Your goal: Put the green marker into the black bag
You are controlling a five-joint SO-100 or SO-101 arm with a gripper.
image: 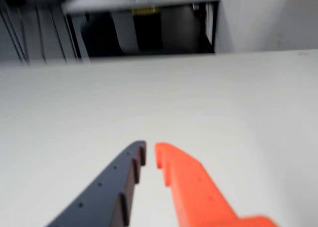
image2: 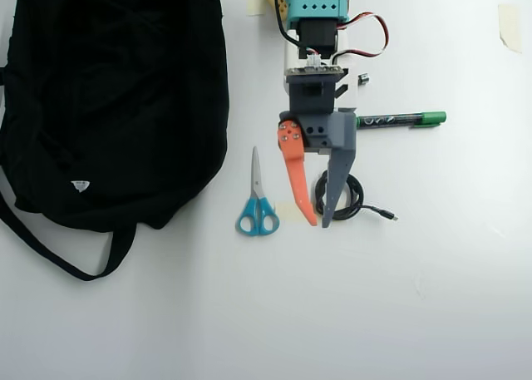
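In the overhead view the green marker (image2: 405, 120) lies flat on the white table, pointing left-right, its green cap at the right end and its left end hidden under the arm. The black bag (image2: 108, 97) fills the upper left, a thin strap looping below it. My gripper (image2: 317, 222) hangs over the table's middle, orange finger (image2: 296, 176) on the left and grey finger (image2: 337, 176) on the right, tips nearly together and nothing between them. The wrist view shows the same near-shut gripper (image: 149, 155) over bare table; neither marker nor bag appears there.
Blue-handled scissors (image2: 257, 199) lie just left of the gripper. A coiled black cable (image2: 345, 199) sits under the grey finger, its plug trailing right. A small black battery (image2: 363, 79) rests near the arm base. Tape pieces (image2: 509, 27) mark the table's top right.
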